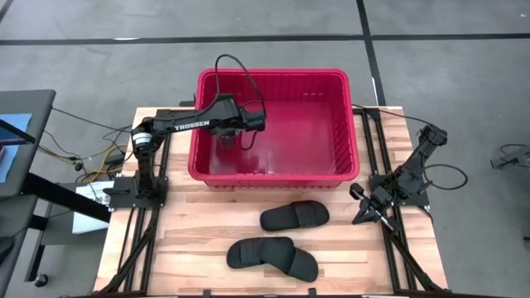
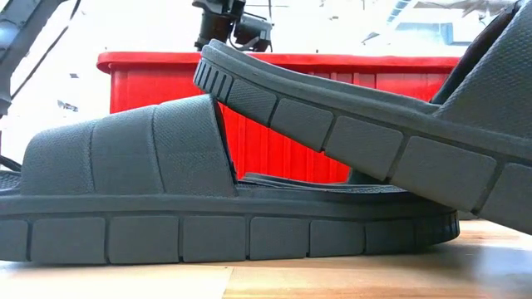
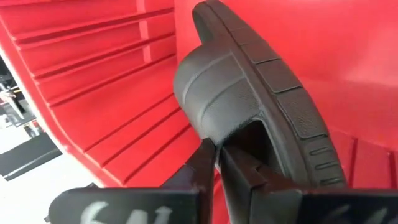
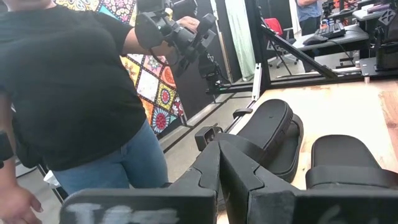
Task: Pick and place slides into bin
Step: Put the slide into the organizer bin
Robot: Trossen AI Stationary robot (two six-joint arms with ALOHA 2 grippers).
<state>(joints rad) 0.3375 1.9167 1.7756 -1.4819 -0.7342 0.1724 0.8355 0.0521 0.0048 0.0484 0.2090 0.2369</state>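
The left gripper (image 3: pixel 217 163) is inside the red bin (image 1: pixel 273 170), its fingers closed on the strap of one black slide (image 3: pixel 261 93). Three other slides (image 1: pixel 294 217) lie on the table (image 1: pixel 190 240) near its front edge. The right gripper (image 1: pixel 361 213) waits closed at the right edge.

Glossy plastic bin (image 1: pixel 273 170), matt textured slides (image 1: pixel 294 217)

Red bin (image 1: pixel 273 170), black slides (image 1: pixel 294 217)
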